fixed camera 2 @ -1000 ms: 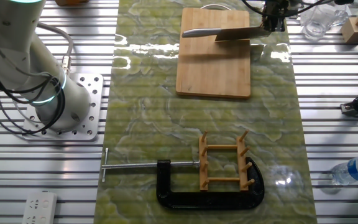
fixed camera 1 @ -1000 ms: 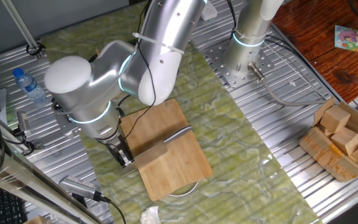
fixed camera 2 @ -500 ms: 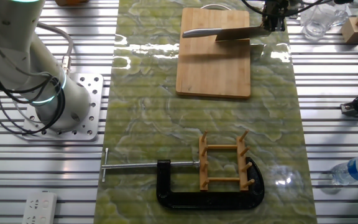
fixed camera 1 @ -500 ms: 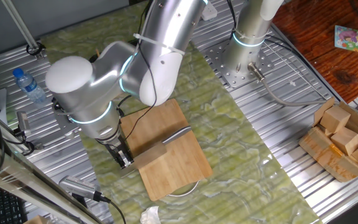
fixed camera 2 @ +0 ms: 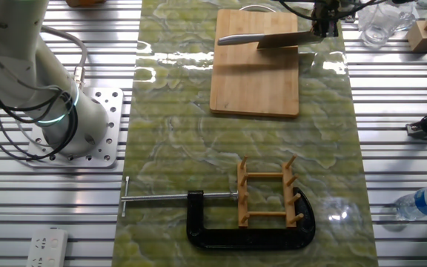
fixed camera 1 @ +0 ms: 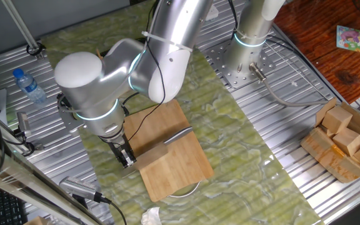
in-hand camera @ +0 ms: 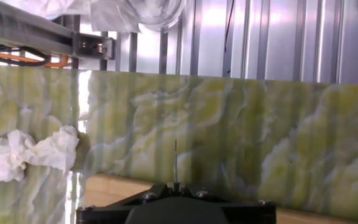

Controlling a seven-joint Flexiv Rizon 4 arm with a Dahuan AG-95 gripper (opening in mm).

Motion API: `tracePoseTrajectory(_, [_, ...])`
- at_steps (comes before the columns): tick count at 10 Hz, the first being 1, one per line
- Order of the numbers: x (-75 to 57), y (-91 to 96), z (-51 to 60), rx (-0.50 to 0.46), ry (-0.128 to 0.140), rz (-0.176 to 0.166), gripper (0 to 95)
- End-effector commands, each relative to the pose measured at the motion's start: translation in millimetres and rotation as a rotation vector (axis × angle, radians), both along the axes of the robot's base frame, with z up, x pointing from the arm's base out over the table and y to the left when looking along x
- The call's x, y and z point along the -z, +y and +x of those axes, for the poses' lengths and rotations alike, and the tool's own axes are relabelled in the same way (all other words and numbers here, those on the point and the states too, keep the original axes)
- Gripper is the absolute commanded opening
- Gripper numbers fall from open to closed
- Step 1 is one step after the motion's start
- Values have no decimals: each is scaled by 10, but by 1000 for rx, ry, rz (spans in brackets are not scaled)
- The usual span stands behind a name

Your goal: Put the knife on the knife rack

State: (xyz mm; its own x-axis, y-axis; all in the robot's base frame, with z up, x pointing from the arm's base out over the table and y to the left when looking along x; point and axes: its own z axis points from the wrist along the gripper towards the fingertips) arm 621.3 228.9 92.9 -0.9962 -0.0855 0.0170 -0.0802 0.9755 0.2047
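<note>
One knife (fixed camera 2: 265, 38), one cutting board (fixed camera 2: 255, 81), one knife rack (fixed camera 2: 267, 193), one black clamp (fixed camera 2: 221, 231), one plastic bottle (fixed camera 1: 27, 85) and one crumpled tissue (in-hand camera: 17, 155) are being counted; several wooden blocks (fixed camera 1: 345, 139) are being seen.

A bamboo cutting board (fixed camera 2: 255, 73) is laid flat on the green marbled mat (fixed camera 2: 176, 133) of the table (fixed camera 2: 399, 148). A black clamp (fixed camera 2: 221, 230) is seen near the mat's opposite end. A water bottle (fixed camera 1: 29, 86), wooden blocks (fixed camera 1: 345, 134) and crumpled tissue (in-hand camera: 17, 155) are seen at the edges.
</note>
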Motion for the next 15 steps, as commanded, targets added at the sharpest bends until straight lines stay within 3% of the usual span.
tracePoseTrajectory(1, [0,1,-6,-4,0,0,0])
tracePoseTrajectory(4, [-108,-98,-15,-35,41,-3,0])
tracePoseTrajectory(7, [-202,-254,-83,-69,45,-30,0])
tracePoseTrajectory(8, [-299,-412,-110,-91,46,-34,0])
tracePoseTrajectory(11, [-413,-670,-109,-127,55,-47,0])
tracePoseTrajectory(15, [-418,-704,-115,-79,66,-56,0])
